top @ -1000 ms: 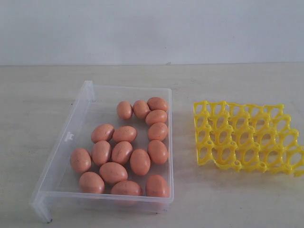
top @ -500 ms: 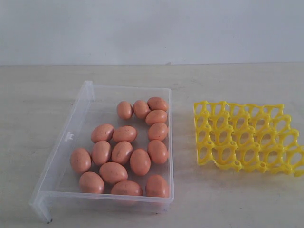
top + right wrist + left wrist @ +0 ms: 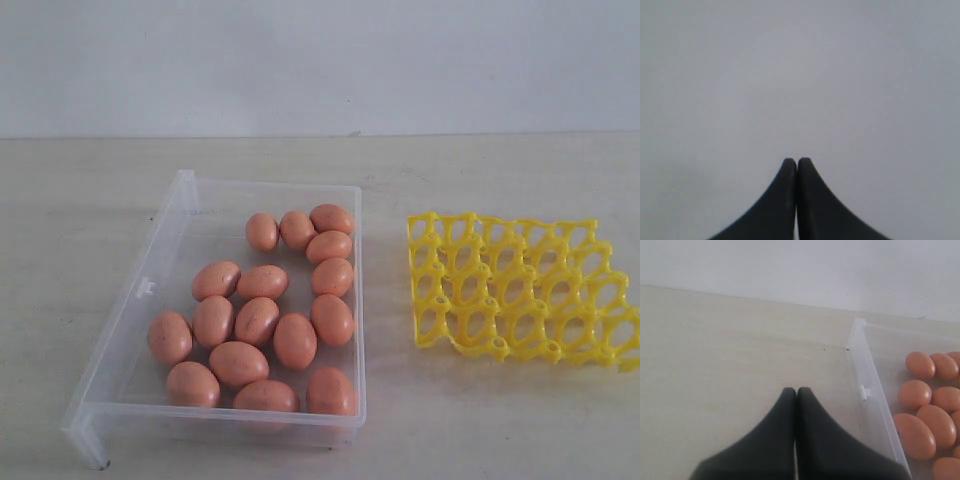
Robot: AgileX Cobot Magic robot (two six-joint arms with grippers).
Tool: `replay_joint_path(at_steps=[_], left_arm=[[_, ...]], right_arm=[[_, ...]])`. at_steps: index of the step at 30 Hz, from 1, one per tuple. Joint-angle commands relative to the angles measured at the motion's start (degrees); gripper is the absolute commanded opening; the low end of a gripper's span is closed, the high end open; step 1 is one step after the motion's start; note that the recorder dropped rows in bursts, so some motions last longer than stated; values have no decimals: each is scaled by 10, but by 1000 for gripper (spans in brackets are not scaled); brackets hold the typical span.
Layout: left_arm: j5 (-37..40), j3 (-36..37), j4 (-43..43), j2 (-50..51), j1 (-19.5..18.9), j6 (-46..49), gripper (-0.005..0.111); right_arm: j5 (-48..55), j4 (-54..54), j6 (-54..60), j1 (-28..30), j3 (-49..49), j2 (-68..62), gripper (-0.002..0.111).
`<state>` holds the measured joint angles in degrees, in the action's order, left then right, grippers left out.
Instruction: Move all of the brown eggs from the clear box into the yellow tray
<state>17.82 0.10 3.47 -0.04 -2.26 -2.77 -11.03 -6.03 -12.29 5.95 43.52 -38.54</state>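
Nothing is sitting in the tray (image 3: 437,300) yet: all sixteen eggs (image 3: 256,321) are lying in the box (image 3: 270,186), which is sitting beside the tray, so the whole job is waiting. The left gripper (image 3: 796,391) is hovering just outside the box wall, fingers pressed together, gripping nothing. The right gripper (image 3: 797,161) is likewise pinched closed and empty, facing only blank grey. The exterior view is showing no arm at all; only the wrist views are showing the grippers.
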Motion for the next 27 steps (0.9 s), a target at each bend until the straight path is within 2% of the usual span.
replay_joint_path(at_steps=[1, 4, 7, 9, 12, 18, 23, 27], left_arm=[[-4, -1, 1, 0, 2, 0, -4], [-4, -1, 1, 0, 2, 0, -4], [-4, -1, 1, 0, 2, 0, -4], [-4, -1, 1, 0, 2, 0, -4], [-4, -1, 1, 0, 2, 0, -4], [-4, -1, 1, 0, 2, 0, -4], [-4, -1, 1, 0, 2, 0, -4], [-4, -1, 1, 0, 2, 0, -4]], right_arm=[[283, -134, 46, 2, 165, -247, 0], [438, -100, 86, -7, 277, -375, 0], [579, -3, 137, -48, 376, -460, 0], [628, 60, 207, -90, 425, -500, 0], [669, 119, 258, -181, 485, -543, 0], [777, 120, 274, -365, 528, -624, 0], [784, 119, 286, -465, 528, -682, 0], [744, 116, 305, -500, 528, -710, 0]])
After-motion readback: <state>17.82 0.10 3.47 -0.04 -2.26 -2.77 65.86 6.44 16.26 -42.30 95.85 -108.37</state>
